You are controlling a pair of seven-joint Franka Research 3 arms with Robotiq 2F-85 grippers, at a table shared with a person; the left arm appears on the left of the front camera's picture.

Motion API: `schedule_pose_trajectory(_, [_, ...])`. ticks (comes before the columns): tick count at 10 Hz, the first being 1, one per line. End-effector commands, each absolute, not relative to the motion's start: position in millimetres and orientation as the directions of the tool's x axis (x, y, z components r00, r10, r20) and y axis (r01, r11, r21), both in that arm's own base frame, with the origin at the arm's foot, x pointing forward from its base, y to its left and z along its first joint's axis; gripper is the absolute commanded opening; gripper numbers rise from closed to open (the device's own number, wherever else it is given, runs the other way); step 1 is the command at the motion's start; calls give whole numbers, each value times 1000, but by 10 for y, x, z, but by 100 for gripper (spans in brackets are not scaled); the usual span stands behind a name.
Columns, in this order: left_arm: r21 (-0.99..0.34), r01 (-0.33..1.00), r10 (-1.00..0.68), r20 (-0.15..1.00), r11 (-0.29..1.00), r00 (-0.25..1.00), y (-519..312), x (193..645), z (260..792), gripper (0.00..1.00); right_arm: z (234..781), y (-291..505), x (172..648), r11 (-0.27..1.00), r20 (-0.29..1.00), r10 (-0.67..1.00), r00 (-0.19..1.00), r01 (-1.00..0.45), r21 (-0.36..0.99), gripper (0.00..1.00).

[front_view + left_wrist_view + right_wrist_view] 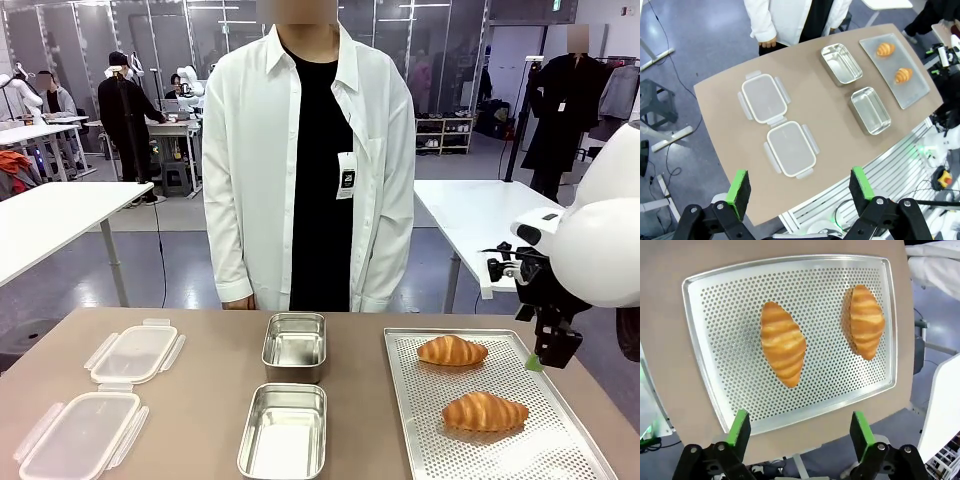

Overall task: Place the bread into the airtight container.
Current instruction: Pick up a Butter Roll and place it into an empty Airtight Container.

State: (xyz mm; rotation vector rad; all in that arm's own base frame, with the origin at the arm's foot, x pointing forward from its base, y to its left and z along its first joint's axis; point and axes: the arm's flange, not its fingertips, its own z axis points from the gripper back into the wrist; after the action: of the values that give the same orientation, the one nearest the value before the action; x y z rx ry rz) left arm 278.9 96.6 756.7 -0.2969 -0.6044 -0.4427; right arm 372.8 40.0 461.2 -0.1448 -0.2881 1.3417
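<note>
Matt perforated metal tray (560, 450), glossy golden-crusted croissants (452, 350), brushed, softly reflective steel containers (294, 346), frosted translucent plastic lids (135, 352), smooth matt tan counter (200, 400), white cloth shirt (250, 150)

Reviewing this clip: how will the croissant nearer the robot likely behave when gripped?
The nearer croissant looks puffy and flaky, so probably light and easily crushed by a hard squeeze. It lies flat on the perforated tray, so it seems unlikely to roll, though a nudge might slide it.
</note>
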Motion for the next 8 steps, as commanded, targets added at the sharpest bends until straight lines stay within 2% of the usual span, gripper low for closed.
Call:
schedule_pose_trajectory(1, [-129,492,-324,605,861,727,965,2788,7593,100,4583,437,3729,204,118,977,179,-943,-264,100])
schedule_pose_trajectory(3, [-129,492,-324,605,861,727,965,2788,7593,100,4609,413,3728,221,121,973,195,-938,-267,100])
schedule_pose_trajectory(4, [-129,492,-324,605,861,727,965,2788,7593,100,4409,465,3803,158,103,985,137,-959,-236,100])
schedule_pose_trajectory(8, [-129,492,-324,605,861,727,965,2788,7593,100,3957,485,3951,104,80,993,91,-977,-184,100])
